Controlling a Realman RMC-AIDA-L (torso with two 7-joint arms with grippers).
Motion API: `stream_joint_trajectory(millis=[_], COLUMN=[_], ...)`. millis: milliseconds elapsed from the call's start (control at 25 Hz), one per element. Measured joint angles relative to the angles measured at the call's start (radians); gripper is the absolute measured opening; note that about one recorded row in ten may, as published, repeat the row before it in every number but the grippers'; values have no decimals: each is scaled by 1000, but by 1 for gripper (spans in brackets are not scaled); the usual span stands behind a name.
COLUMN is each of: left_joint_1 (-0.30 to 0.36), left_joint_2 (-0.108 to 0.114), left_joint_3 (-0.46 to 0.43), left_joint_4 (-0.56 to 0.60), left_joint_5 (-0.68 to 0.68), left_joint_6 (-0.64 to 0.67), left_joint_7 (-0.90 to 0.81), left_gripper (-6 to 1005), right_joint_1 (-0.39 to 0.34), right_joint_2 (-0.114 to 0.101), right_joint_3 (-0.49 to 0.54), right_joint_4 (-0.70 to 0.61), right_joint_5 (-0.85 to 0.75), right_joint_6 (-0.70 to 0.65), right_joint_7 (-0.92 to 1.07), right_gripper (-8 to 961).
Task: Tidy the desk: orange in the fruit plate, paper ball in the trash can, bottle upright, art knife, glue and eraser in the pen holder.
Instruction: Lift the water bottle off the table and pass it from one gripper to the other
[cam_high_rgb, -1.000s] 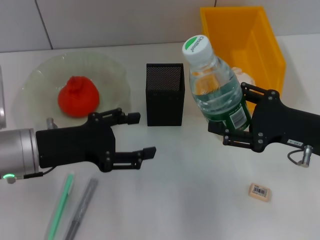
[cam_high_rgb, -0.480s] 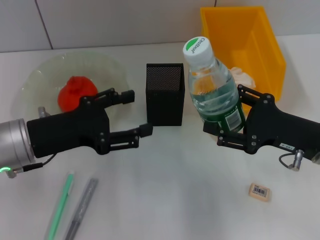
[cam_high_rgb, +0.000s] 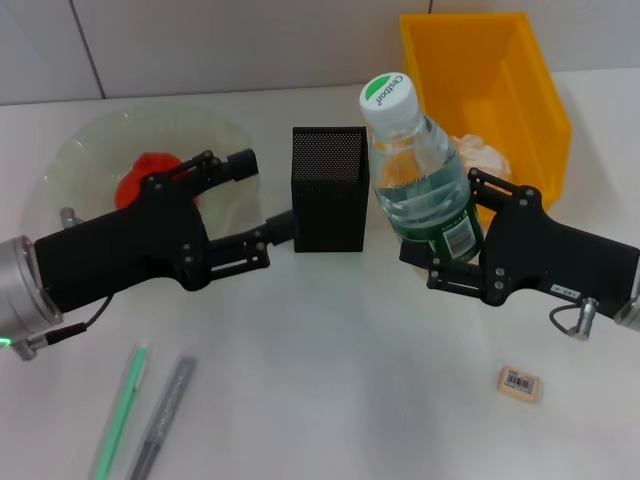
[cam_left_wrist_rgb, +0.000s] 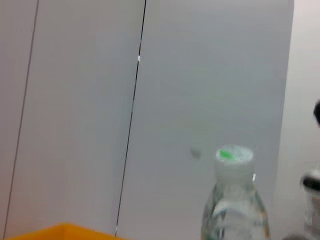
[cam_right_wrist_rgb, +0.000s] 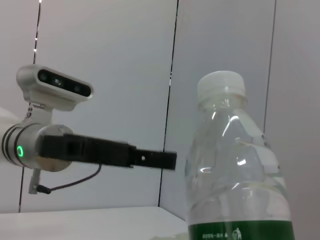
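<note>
So far I count the orange (cam_high_rgb: 150, 175) in the fruit plate (cam_high_rgb: 70, 160) and the paper ball (cam_high_rgb: 480, 155) in the yellow bin (cam_high_rgb: 545, 95) right of the pen holder (cam_high_rgb: 330, 188). My right gripper (cam_high_rgb: 440, 235) grasps the bottle (cam_high_rgb: 420, 175) upright beside the holder; my left gripper (cam_high_rgb: 265, 195) is spread, empty. Eraser (cam_high_rgb: 519, 383) and both pens (cam_high_rgb: 140, 410) remain out in front.

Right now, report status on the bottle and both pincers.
Right pincer shut on bottle, upright beside pen holder. Left pincer open, beside pen holder, over fruit plate. Eraser on desk.
</note>
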Motion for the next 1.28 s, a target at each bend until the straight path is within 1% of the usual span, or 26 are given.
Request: stream_joint_trajectory(millis=[40,80,120,160,200,360,400,560,600,840,1000,1120,1280], left_joint_1=[0,-1,-2,-2,-2,-6,-13,-19,-25,-43,-72,-76,-76], left_joint_2=[0,0,0,0,0,-2,-3,-4,-6,-6,-8,-8,-8], left_joint_3=[0,0,0,0,1,2,2,6,20,34,33,36,88], left_joint_4=[0,-19,-57,-57,-84,-113,-131,-144,-155,-189,-247,-255,-268], left_joint_5=[0,-26,-82,-82,-122,-150,-160,-172,-194,-214,-234,-249,-320], left_joint_6=[0,14,44,44,65,78,84,90,94,94,95,97,106], left_joint_7=[0,14,39,39,54,64,68,70,72,94,112,116,142], left_gripper=[861,861,860,858,857,852,850,845,844,836,830,826,821], right_joint_1=[0,1,7,7,16,30,46,69,83,105,115,125,139], right_joint_2=[0,0,0,0,0,1,1,1,1,1,1,1,1], right_joint_3=[0,0,0,0,0,1,0,0,-1,-1,-6,-6,-8], right_joint_4=[0,1,8,8,21,41,59,89,107,131,141,156,178], right_joint_5=[0,2,6,6,12,18,18,20,20,21,21,21,21], right_joint_6=[0,0,3,3,10,14,14,14,14,17,25,26,27], right_joint_7=[0,0,0,0,-4,-24,-32,-44,-52,-56,-61,-66,-78], right_gripper=[768,768,768,768,768,769,769,769,769,769,769,769,769])
